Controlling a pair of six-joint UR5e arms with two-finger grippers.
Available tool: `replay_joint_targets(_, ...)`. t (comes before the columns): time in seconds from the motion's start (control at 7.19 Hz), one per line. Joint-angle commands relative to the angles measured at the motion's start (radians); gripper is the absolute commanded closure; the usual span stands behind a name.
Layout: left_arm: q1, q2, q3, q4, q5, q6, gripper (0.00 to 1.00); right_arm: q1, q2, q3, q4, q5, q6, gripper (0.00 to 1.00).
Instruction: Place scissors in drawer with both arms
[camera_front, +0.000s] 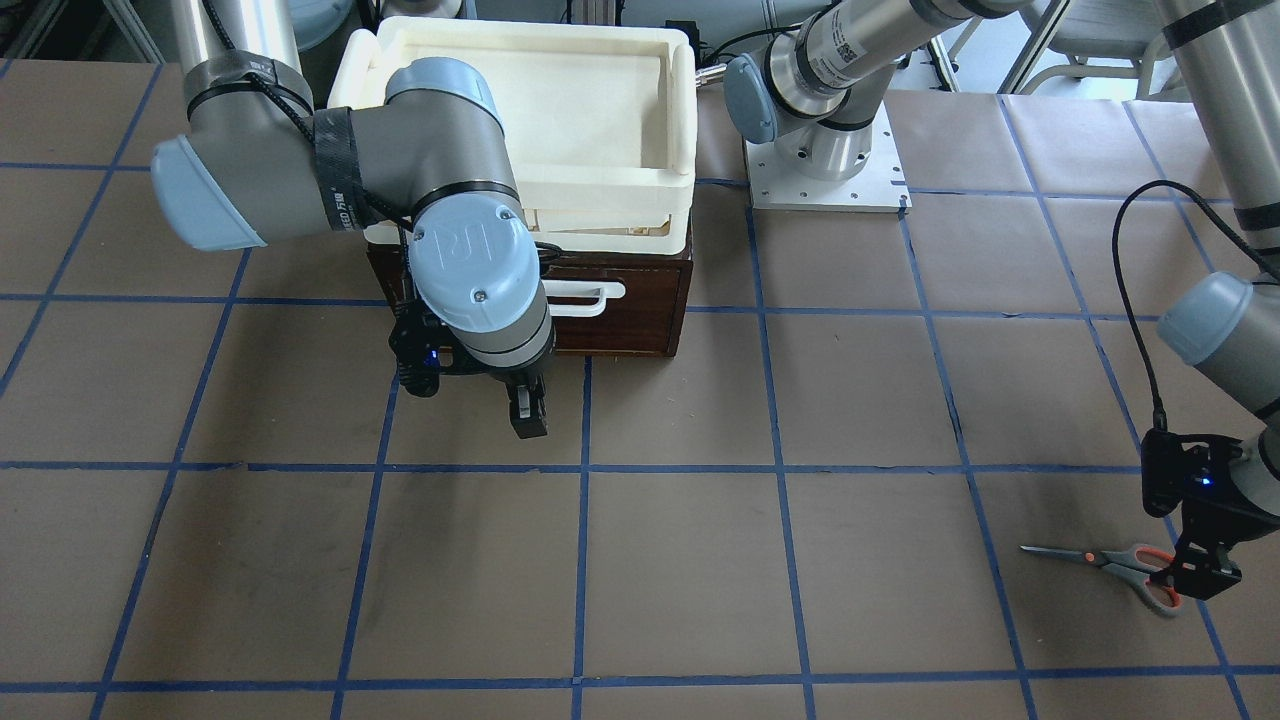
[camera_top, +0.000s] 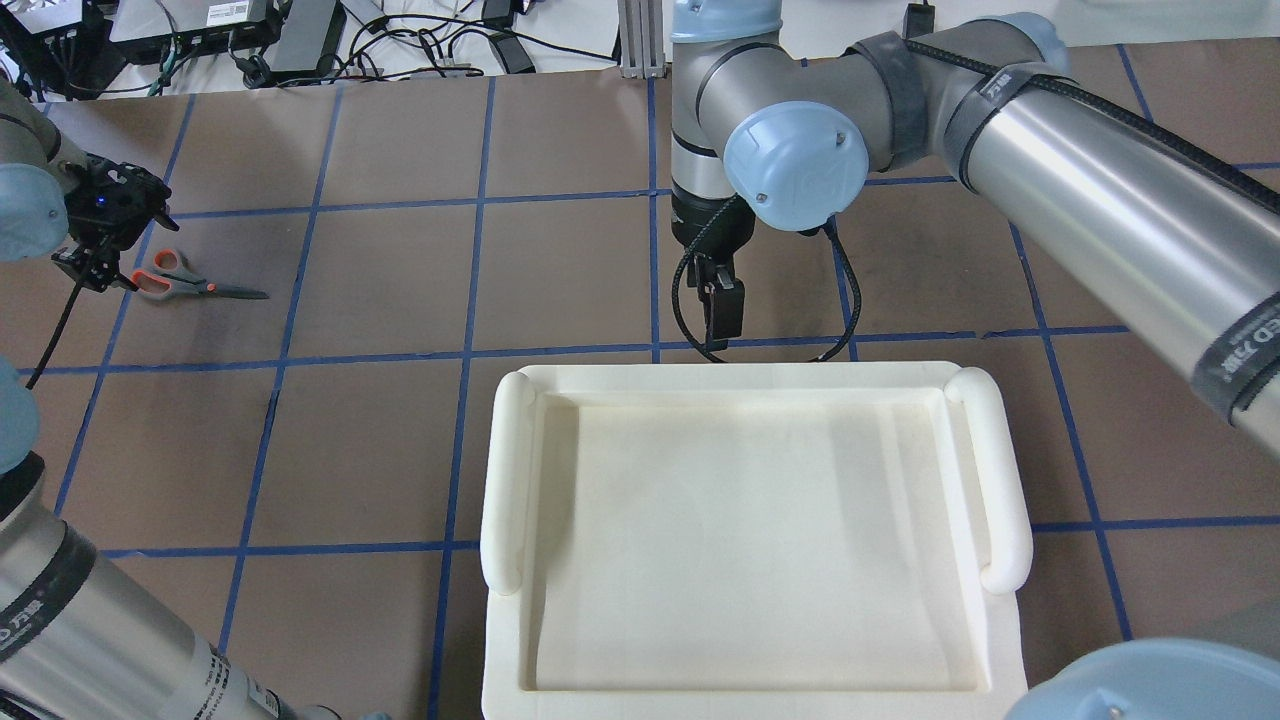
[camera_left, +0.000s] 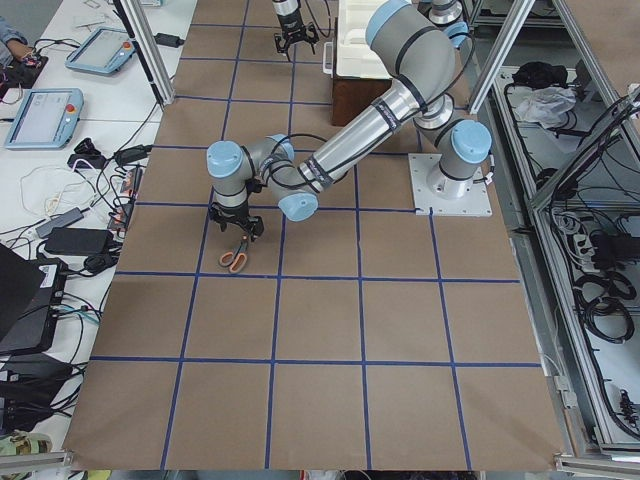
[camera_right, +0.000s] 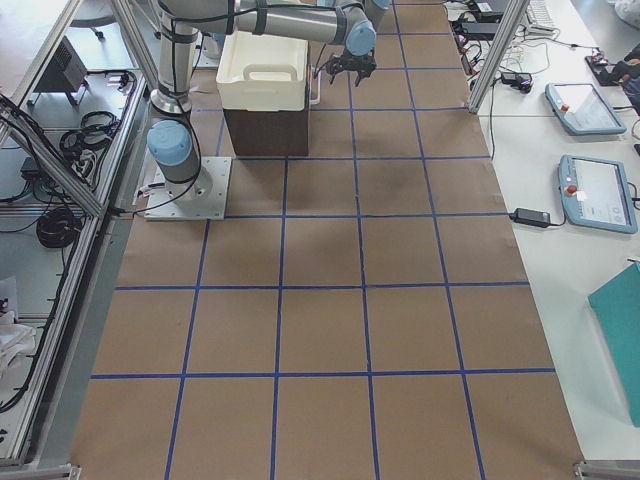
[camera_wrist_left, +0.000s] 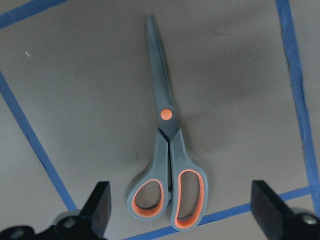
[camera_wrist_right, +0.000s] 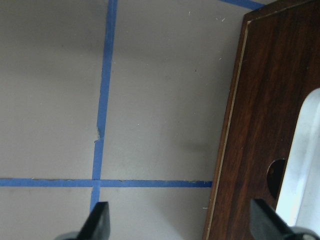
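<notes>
The scissors (camera_wrist_left: 167, 130) are lying closed on the table (camera_front: 700, 580), well apart from the shut drawer (camera_front: 630, 325). The left gripper (camera_front: 1203, 575) is hovering over their handles, fingers spread wide. The right gripper (camera_front: 528, 412) is hanging before the drawer front, fingers apart. White lettering on its arm strap (camera_front: 340, 170) is showing too blurred to read fully.

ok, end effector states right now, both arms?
Left end effector: open, holding nothing, over the scissors.
Right end effector: open, holding nothing, by the drawer front.
</notes>
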Motion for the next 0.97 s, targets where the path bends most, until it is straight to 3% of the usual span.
replay_joint_targets(0.0, 0.011, -0.032, 0.006, 0.018, -0.007, 0.006, 0.13, 0.002, 0.0, -0.001, 0.056, -0.002, 0.036, 0.0)
replay_joint_targets(0.42, 0.027, -0.057, 0.005, 0.018, -0.019, -0.059, 0.17, 0.009, 0.002, -0.001, 0.07, 0.003, 0.076, 0.0)
replay_joint_targets(0.83, 0.028, -0.074, 0.005, 0.015, -0.021, -0.06, 0.27, 0.011, 0.002, -0.001, 0.104, 0.003, 0.083, 0.0)
